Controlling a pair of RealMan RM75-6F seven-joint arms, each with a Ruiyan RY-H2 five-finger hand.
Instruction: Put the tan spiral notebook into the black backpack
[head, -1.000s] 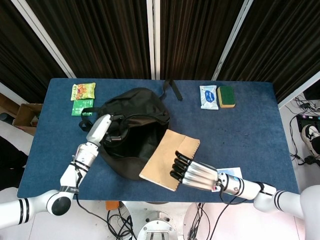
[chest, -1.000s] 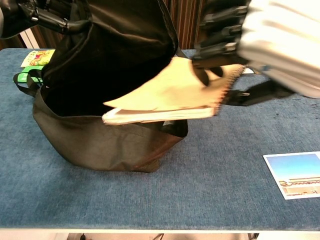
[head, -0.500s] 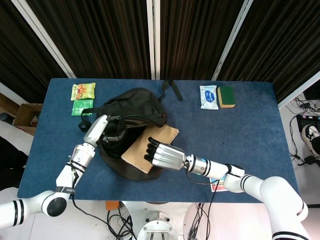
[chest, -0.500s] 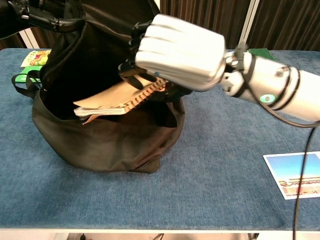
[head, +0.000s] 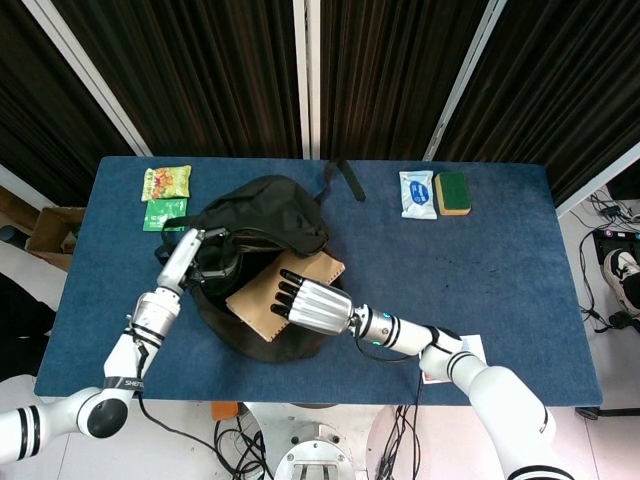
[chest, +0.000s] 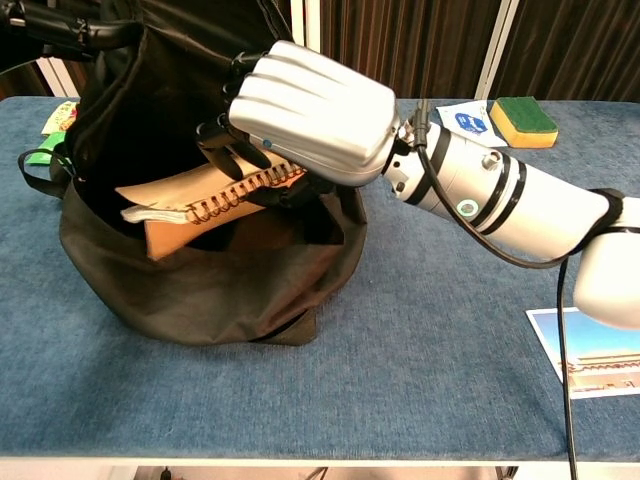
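The black backpack (head: 262, 215) (chest: 200, 280) lies open on the blue table, its mouth toward me. My left hand (head: 190, 257) (chest: 60, 25) grips the upper rim of the opening and holds it up. My right hand (head: 308, 303) (chest: 305, 110) holds the tan spiral notebook (head: 270, 295) (chest: 195, 200) by its near end. The notebook lies tilted, its far part inside the backpack's mouth and its spiral edge showing in the chest view.
A snack packet (head: 166, 182) and a green packet (head: 160, 213) lie at the far left. A white wipes pack (head: 417, 193) and a green-yellow sponge (head: 452, 192) (chest: 521, 118) sit at the far right. A postcard (chest: 590, 350) lies near the front right edge.
My right hand has carried the notebook leftward and deeper into the backpack's opening. My left hand has kept its hold on the rim and shifted slightly left.
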